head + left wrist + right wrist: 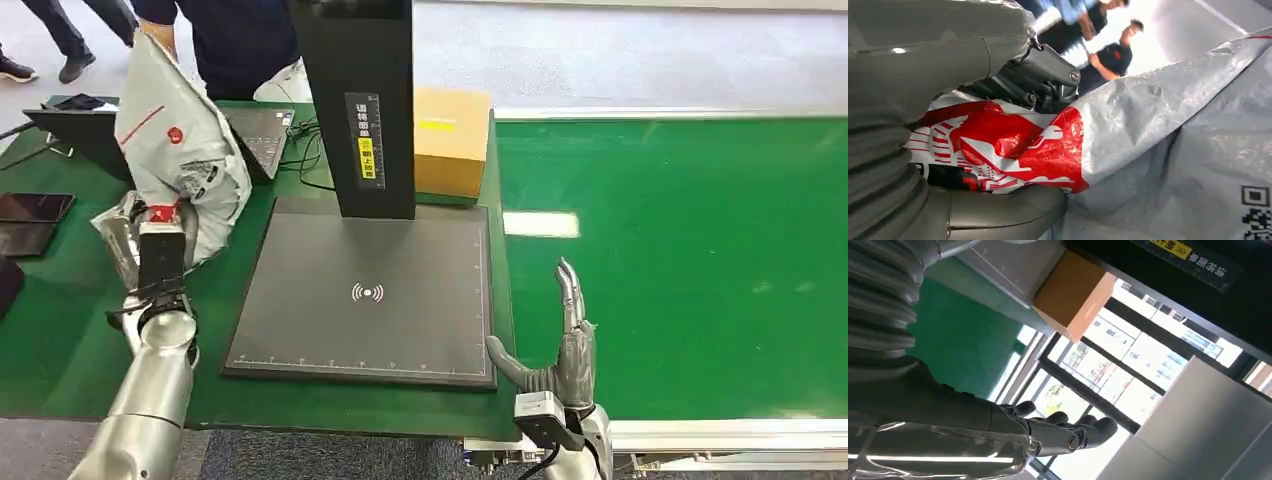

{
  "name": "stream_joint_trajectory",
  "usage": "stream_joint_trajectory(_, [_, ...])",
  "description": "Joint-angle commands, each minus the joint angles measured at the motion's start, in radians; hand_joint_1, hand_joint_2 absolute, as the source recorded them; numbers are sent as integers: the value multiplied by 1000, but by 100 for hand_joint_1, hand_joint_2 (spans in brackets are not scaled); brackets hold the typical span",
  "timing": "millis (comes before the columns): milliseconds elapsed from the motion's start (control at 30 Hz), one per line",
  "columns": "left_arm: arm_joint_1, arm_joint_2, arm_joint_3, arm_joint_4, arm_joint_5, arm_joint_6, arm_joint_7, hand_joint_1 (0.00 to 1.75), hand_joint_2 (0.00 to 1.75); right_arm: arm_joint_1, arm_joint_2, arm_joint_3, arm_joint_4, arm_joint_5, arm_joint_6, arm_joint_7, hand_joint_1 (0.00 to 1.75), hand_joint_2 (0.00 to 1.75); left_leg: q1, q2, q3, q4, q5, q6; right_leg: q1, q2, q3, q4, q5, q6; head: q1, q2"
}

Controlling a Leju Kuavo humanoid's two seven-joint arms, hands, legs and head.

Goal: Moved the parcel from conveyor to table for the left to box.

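Head view: the left hand [160, 262] grips the grey parcel [180, 150] by its red-printed lower end, lifting it upright over the tabletop [60, 340] left of the scanner pad [370, 290], probably so it hangs free for boxing. A person [230, 40] stands just behind it. The right hand [565, 345] is empty, fingers straight, at the conveyor [690, 250] edge, apparently done with its hand-over.
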Motion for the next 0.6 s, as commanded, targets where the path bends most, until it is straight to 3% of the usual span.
stream_joint_trajectory(33, [-16,-7,215,108,-177,94,37,175,175,6,10,-11,14,-2,-14,6,0,175,0,3,5,-4,0,0,0,2,3,-3,1,-2,0,0])
stream_joint_trajectory(167, [-16,-97,463,9,-575,94,115,175,175,15,11,-3,0,9,-21,20,0,175,0,3,4,-3,0,0,0,2,3,-2,0,-2,0,0])
stream_joint_trajectory(200, [-17,-99,479,6,-603,94,118,175,175,16,11,-1,-1,10,-22,21,0,175,0,1,1,-1,0,0,0,1,0,-1,0,-1,0,0])
stream_joint_trajectory(233, [-22,-98,503,25,-736,94,203,175,175,15,13,1,-3,13,-23,25,0,175,0,1,1,-1,0,0,1,1,1,-1,0,-2,0,0])
stream_joint_trajectory(367, [-33,-76,480,71,-896,94,357,175,175,12,16,3,-5,21,-25,36,0,175,0,1,1,-1,0,0,0,0,0,-1,0,-1,0,0])
stream_joint_trajectory(400, [-53,-38,442,181,-1001,94,504,175,175,9,17,4,-5,26,-27,42,0,175,0,0,1,-1,0,0,0,0,1,-1,0,-1,0,0])
stream_joint_trajectory(433, [-60,-30,429,198,-1012,94,532,175,175,9,18,4,-6,28,-27,44,0,175,0,0,2,-1,0,0,0,0,1,-1,0,-2,0,0])
stream_joint_trajectory(533, [-107,56,301,403,-1060,81,774,175,175,13,24,3,-16,49,-33,63,0,175,-1,-3,3,-3,2,0,0,-3,2,-2,0,-2,0,0])
stream_joint_trajectory(567, [-111,60,288,419,-1060,89,786,175,175,15,25,3,-19,53,-33,65,0,175,0,-2,1,-2,1,0,0,-3,1,-1,0,-2,0,0])
stream_joint_trajectory(600, [-115,92,221,460,-1060,42,888,175,175,16,27,2,-22,59,-34,70,0,175,0,-3,2,-2,1,0,0,-4,2,-1,0,-2,0,0])
